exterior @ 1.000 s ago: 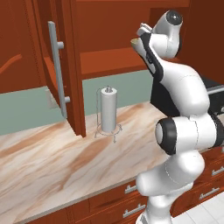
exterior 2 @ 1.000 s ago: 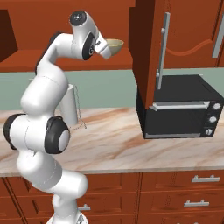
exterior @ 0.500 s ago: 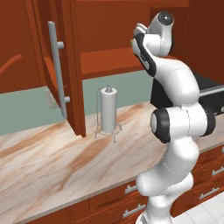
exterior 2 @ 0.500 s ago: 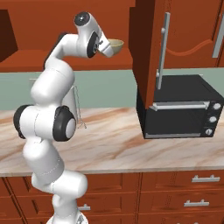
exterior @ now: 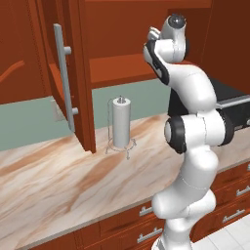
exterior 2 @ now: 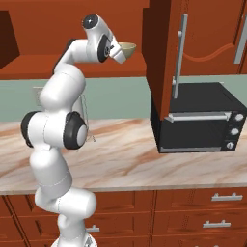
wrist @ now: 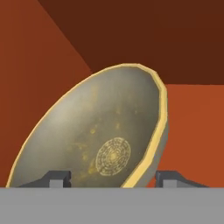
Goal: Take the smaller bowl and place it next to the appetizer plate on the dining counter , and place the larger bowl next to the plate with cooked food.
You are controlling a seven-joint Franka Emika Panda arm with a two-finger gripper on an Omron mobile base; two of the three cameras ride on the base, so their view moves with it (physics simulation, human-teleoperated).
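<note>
The smaller bowl (exterior 2: 126,48) was held aloft by the end effector (exterior 2: 117,52), clamped at the bowl's rim, in front of the open upper cabinet (exterior 2: 58,29). In the hand view the bowl (wrist: 96,135) was seen tilted between the two fingertips (wrist: 56,178) (exact contact was probably hidden by its wall). Free space lay below it, above the marble counter (exterior 2: 130,164), left of the cabinet door (exterior 2: 166,53) and the black oven (exterior 2: 198,123). A paper-towel stand (exterior: 120,124) stood well apart.

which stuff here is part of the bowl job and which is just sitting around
Job:
- smaller bowl, held in the hand up by the open cabinet
- hand

Just there:
- paper towel roll
- toaster oven
- cabinet door, open
- counter
</note>
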